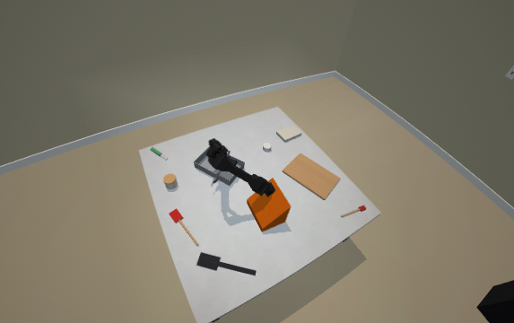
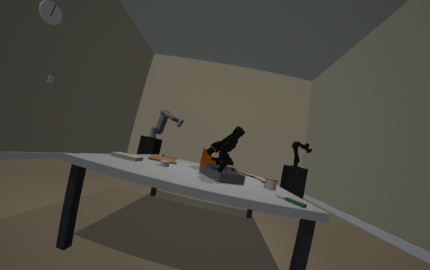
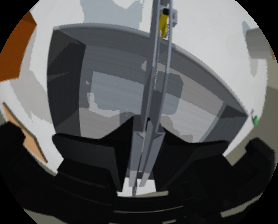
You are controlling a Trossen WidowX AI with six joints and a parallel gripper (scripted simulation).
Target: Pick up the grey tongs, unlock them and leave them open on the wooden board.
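Gripper clamped on the tongs, over the tin

Directions as in the top view. The black gripper (image 1: 222,152) (image 2: 222,166) (image 3: 140,120) is clamped on the slim grey metal tongs (image 1: 215,180) (image 3: 152,75), its fingers pressed in from both sides. Tongs lie across the dark grey rectangular roasting tin (image 1: 213,174) (image 2: 232,177) (image 3: 65,85), one end jutting past the rim; their two long arms run close together. Small yellow piece (image 3: 164,22) between those arms, out beyond the rim. State of the lock: cannot tell.

Tin sits toward the upper left edge of the white tabletop (image 1: 297,224) (image 2: 124,169) (image 3: 210,25). Flat brown wooden board (image 1: 311,176) (image 2: 162,159) (image 3: 27,132) near the right edge, well apart from the tongs. Orange angular block (image 1: 265,211) (image 2: 204,155) (image 3: 10,50) about mid-table, the arm reaching over it.

Left corner: green-handled tool (image 1: 156,152) (image 2: 295,202) (image 3: 255,120). Along the left edge, a tan-topped round pot (image 1: 169,180) (image 2: 271,184), then a red-headed spatula (image 1: 176,215) with a wooden handle. Black flat-headed spatula (image 1: 208,261) toward the bottom corner. Small white cylinder (image 1: 266,147) (image 2: 164,163) and pale flat block (image 1: 289,133) (image 2: 126,156) toward the top corner.
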